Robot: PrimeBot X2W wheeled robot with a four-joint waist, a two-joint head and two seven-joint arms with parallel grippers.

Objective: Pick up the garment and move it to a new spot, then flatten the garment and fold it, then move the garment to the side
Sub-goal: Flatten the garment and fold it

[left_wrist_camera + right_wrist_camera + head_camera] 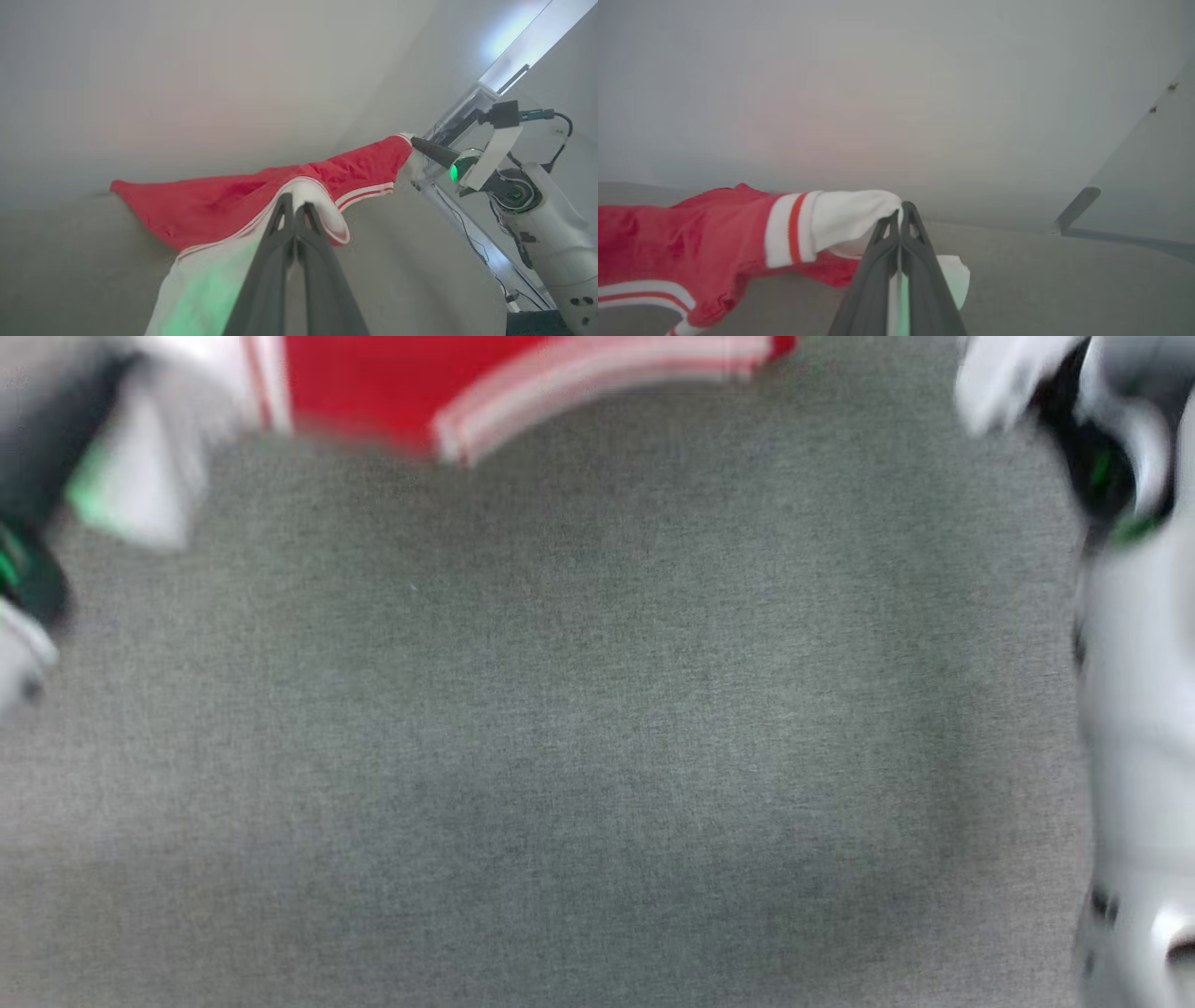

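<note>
The garment (pixel 373 383), red with white sleeves and striped trim, hangs stretched between my two grippers above the grey surface. In the left wrist view my left gripper (pixel 295 203) is shut on a white sleeve part of the garment (pixel 210 205). The red body spreads beyond it toward my right gripper (pixel 416 141), which pinches the far end. The right wrist view has my right gripper (pixel 900 212) shut on the white sleeve of the garment (pixel 691 233), the red cloth trailing off to the left. The head view is blurred, with pale forearms at both edges.
A grey fabric-covered tabletop (pixel 597 709) lies under the garment. A clear-framed structure with cables (pixel 467 107) stands behind my right arm. A pale slanted panel (pixel 1148 177) rises at the right of the right wrist view.
</note>
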